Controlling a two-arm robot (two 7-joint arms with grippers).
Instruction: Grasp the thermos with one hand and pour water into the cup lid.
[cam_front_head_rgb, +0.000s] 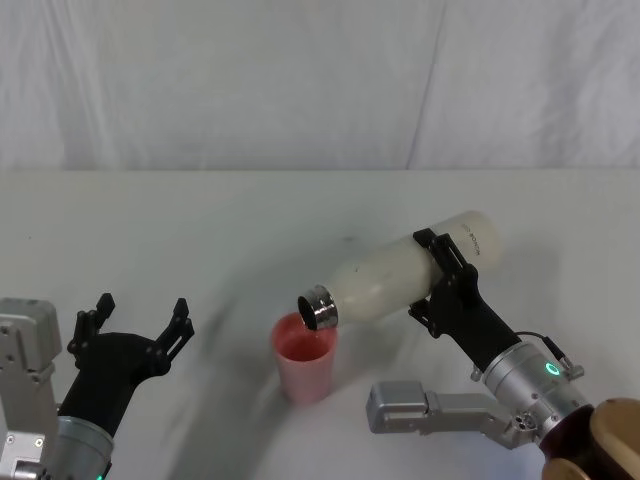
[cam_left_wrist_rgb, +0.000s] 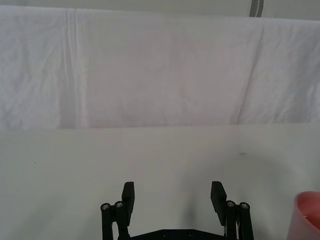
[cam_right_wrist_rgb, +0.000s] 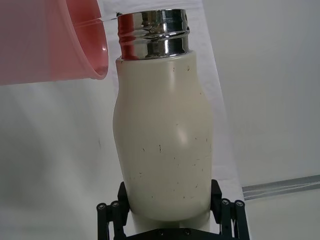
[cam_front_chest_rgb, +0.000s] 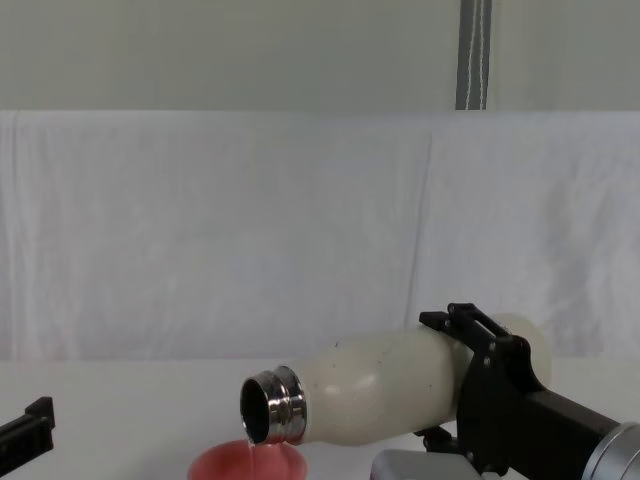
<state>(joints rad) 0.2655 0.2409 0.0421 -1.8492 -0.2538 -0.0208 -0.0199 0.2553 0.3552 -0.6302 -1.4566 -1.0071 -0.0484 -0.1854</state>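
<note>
White cloth backs a pale worktop (cam_front_head_rgb: 200, 230). Near its middle stands the cup lid (cam_front_head_rgb: 305, 358), upright. The right gripper (cam_front_head_rgb: 445, 285) is clamped around the thermos (cam_front_head_rgb: 410, 275) low on its body, holding it nearly horizontal, its long axis running from the gripper leftward, with the steel neck (cam_front_chest_rgb: 270, 407) just above the cup lid's rim. A thin stream of water (cam_front_chest_rgb: 255, 447) falls in. The left gripper (cam_front_head_rgb: 135, 320) rests nearby, jaws apart.

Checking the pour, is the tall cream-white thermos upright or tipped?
Tipped: cream-white thermos lies nearly level in the right gripper, steel neck over the pink cup lid.
</note>
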